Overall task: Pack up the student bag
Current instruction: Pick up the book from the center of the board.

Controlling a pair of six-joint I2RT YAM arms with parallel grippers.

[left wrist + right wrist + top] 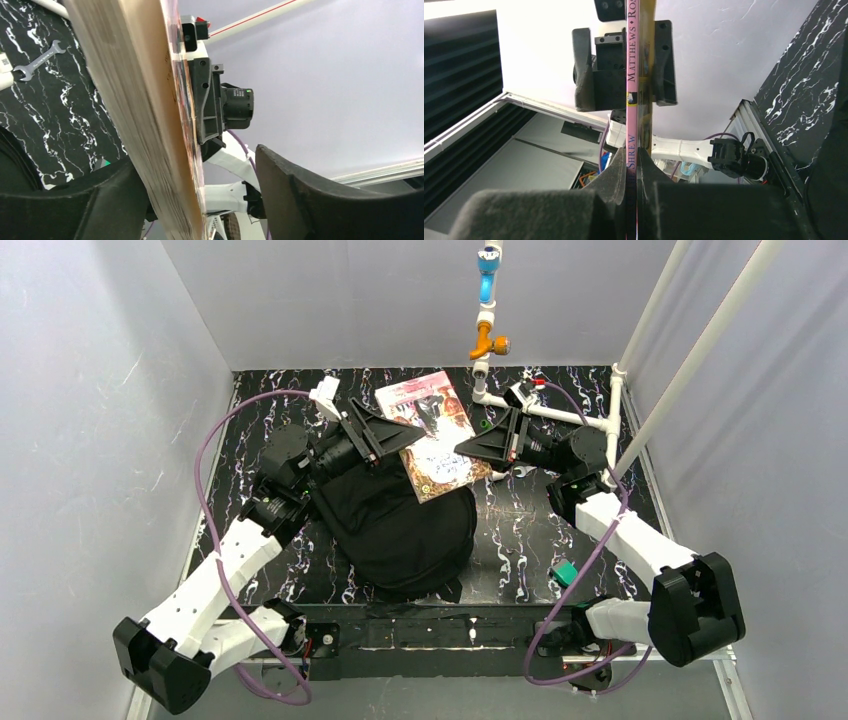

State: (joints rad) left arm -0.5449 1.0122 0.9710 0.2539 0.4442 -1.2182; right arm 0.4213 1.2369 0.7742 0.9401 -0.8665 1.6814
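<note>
1. A small green block is seen near the near-right corner of the desk, well apart from the work.
2. The student bag is laid flat at mid-desk, closer to the near edge. Its far end is under the book. Whether its mouth is unzipped cannot be told.
3. A paperback book is held in the air, tilted, over the bag's far end. It is taken at opposite edges, judged so that it can be steered toward the opening.
4. The right gripper is pinched tight on the spine edge.
5. The left gripper is spread partly around the page edge. One finger lies against the book and a gap is seen at the other, so no firm clamp is judged.
6. A wrench is seen flat on the desk to the right of the book.
7. The surface is black with white veining. A white pipe frame is set at the far-right corner, and plain white walls close three sides.
</note>
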